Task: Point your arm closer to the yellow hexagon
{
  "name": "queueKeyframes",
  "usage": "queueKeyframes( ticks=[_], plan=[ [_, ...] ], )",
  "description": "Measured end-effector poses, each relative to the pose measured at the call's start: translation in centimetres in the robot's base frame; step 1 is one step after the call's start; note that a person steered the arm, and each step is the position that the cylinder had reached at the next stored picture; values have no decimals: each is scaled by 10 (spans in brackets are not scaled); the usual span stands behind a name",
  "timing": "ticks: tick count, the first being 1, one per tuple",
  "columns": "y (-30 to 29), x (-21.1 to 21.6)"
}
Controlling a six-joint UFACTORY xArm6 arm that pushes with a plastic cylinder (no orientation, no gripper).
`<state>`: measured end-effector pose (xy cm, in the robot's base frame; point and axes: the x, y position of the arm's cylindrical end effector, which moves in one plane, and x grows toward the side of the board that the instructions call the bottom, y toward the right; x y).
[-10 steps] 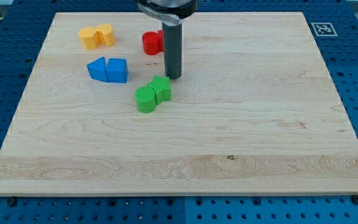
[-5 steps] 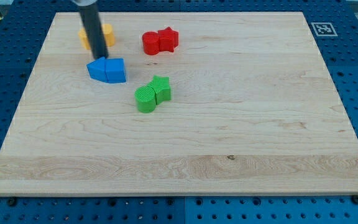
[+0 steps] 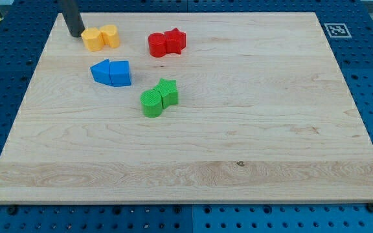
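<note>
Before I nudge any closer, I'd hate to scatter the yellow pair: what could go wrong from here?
My tip sits just at the view's left of the yellow hexagon. Going further could shove it into the yellow block touching it. A slip toward the view's bottom could disturb the blue blocks.

My tip point(image 3: 76, 35) has swung from the green blocks to just left of the yellow hexagon point(image 3: 92, 39).
</note>
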<state>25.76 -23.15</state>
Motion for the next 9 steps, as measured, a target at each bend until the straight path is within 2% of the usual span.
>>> queueKeyframes(
  ticks=[1,3,5,8,9],
  plan=[
    [14,-26],
    [45,-39],
    [-1,-30],
    [14,-8],
    [42,-3]
  ],
)
